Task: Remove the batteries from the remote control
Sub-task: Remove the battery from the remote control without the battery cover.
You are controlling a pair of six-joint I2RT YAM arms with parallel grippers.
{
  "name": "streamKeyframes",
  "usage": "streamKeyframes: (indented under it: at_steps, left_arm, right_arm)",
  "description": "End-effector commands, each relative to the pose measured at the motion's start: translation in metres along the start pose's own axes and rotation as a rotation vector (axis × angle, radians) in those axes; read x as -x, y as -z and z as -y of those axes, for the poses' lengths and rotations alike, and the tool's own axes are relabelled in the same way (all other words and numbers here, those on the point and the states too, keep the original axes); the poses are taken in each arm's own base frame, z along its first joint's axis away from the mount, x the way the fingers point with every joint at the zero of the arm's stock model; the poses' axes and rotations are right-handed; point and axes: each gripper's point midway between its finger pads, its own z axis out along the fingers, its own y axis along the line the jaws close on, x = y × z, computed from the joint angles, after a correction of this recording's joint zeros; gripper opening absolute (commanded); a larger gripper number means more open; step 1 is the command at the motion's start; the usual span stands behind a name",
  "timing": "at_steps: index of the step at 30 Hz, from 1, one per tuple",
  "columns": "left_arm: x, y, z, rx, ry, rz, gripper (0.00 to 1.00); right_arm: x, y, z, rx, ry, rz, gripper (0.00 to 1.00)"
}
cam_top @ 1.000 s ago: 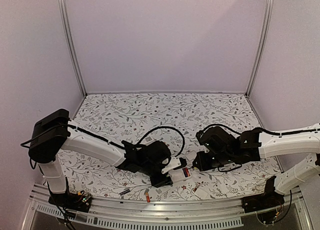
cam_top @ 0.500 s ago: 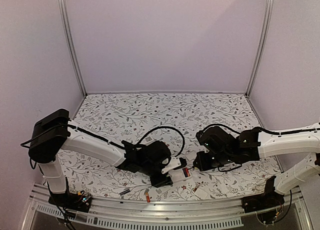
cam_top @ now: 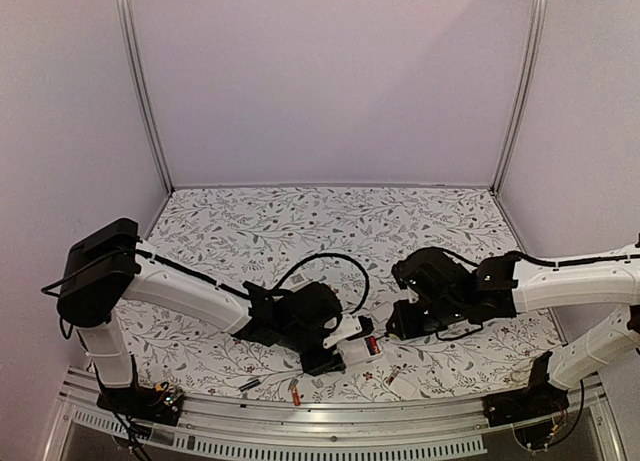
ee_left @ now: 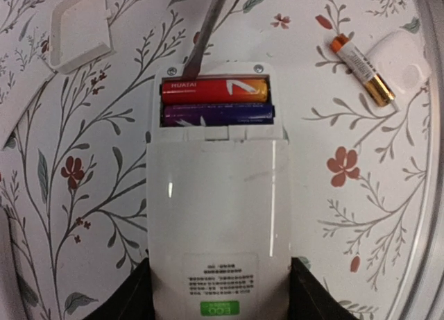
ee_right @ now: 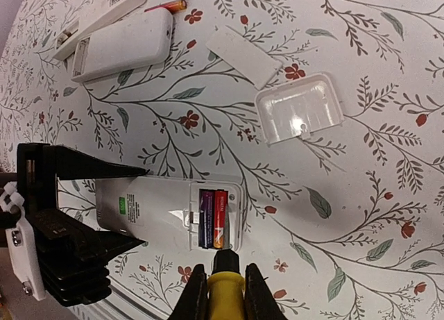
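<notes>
Batteries (ee_left: pixel 216 102) (two) lie in the remote control (ee_left: pixel 218 209).

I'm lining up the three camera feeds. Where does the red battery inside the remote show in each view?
Top external: red battery, low centre, at the right end of the white remote.
Left wrist: red battery, upper centre, top cell in the open bay.
Right wrist: red battery, low centre, just above the screwdriver.
Shared landmark: the white remote, held by the left gripper.
</notes>
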Motion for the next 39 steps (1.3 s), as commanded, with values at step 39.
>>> streamKeyframes:
  at_steps: [39]
  left_arm:
    - [-0.059,-0.016,-0.003,0.063,0.063,-0.259,0.46]
  right_arm:
    - [-0.015,0.032,0.015,0.034,-0.458,0.022,0.0]
